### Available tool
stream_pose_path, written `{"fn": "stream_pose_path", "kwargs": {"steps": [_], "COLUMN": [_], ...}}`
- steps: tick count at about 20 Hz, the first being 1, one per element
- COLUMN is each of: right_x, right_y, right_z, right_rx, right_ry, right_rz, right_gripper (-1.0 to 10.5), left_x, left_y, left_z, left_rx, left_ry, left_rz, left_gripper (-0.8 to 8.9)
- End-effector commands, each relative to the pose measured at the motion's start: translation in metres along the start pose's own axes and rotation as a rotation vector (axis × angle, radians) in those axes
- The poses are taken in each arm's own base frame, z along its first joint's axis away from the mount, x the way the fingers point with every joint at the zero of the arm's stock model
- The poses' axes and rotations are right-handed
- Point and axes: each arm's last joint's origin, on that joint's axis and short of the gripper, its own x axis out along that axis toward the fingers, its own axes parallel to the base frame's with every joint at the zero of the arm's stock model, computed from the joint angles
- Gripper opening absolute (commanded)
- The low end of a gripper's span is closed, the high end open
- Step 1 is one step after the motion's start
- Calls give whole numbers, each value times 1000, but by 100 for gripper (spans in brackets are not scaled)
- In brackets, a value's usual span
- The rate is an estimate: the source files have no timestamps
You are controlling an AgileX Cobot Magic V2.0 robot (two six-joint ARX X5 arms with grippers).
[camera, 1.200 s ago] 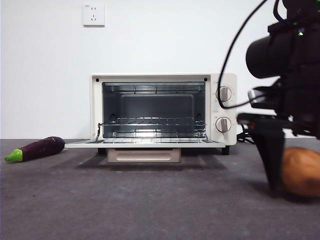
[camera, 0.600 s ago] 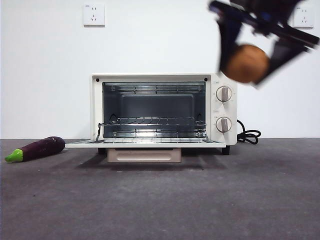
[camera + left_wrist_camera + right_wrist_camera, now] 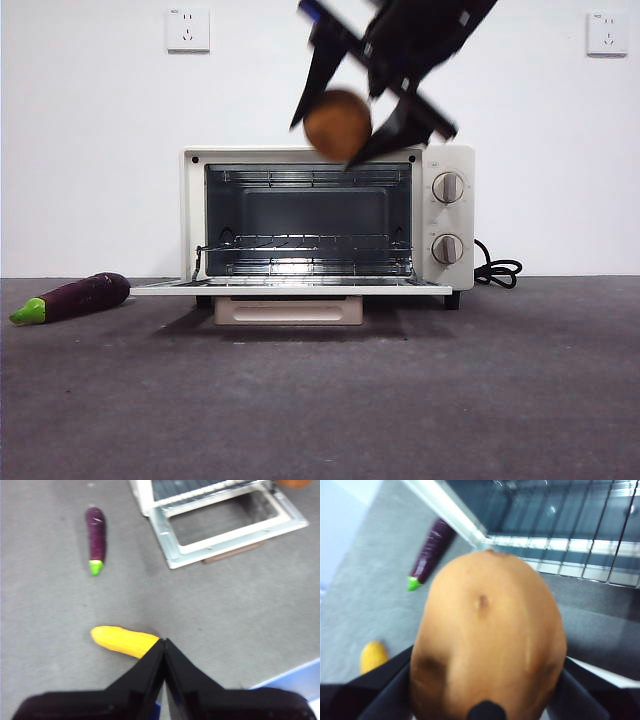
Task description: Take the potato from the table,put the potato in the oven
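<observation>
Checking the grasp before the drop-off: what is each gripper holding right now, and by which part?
The right gripper holds the potato by its two opposite sides, in the air. The left gripper is shut on nothing.

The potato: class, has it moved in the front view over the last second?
Yes. The potato, clamped in the right gripper, rose off the table and went left, now level with the oven's top edge.
</observation>
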Motion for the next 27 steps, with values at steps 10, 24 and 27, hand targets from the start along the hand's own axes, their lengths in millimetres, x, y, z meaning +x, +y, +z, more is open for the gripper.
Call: {"fn": "stream_pose_path", "kwargs": {"steps": [10,24,27], "right_x": [85,107,106], "right_y": [-7,-22,-24], "right_z": [40,46,49], "right_rx": [26,15,6], "right_ry": [44,-66,-95], "right_rz": [-85,-233,-251], "right_gripper": [62,62,63], "left_x": [1,1,1], "left_y": [1,1,0], "left_z": [-1,-1,-1], "left_rx": [31,35,35], "left_ry": [-3,-3,-2], "left_rz": [21,20,12], "left_gripper": [-6,-6,-6]}}
